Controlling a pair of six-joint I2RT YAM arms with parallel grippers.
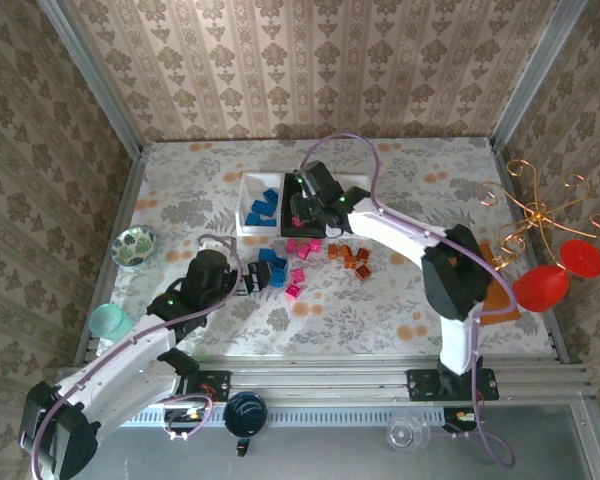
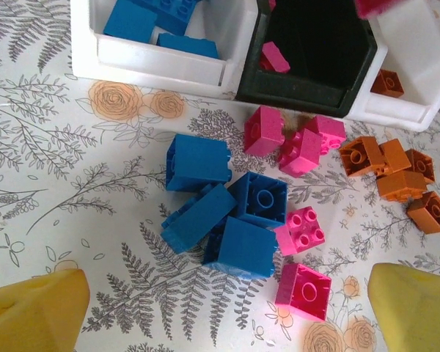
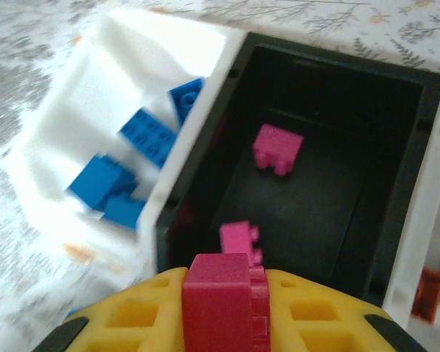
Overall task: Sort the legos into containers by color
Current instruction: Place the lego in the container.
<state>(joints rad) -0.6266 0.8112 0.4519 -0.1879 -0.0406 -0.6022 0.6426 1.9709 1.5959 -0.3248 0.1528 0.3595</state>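
Legos sit in all three containers, which stand in a row. The white tray [image 3: 88, 95] off to the left of the right fingers [image 3: 132, 319] holds blue bricks [image 3: 143, 136]. The black tray [image 3: 396, 183] is straight under and ahead of them. The second white tray [image 2: 422, 55], on the other side, has one orange brick [image 2: 387, 83] in it.

The right gripper [image 3: 220, 312] has a pink brick [image 3: 214, 282] between its fingers, hanging over the black tray's near wall. Two more pink pieces [image 3: 277, 147] lie on the black floor beyond the tips.

The left gripper [image 2: 227, 312] is spread wide and grasps nothing. Its yellow fingers [image 2: 29, 312] flank the loose pile. The loose blue legos [image 2: 227, 213] are between and just ahead of them. The loose pink legos [image 2: 304, 290] are nearer the right-hand finger, and the orange cluster [image 2: 396, 176] is farther ahead on that side.
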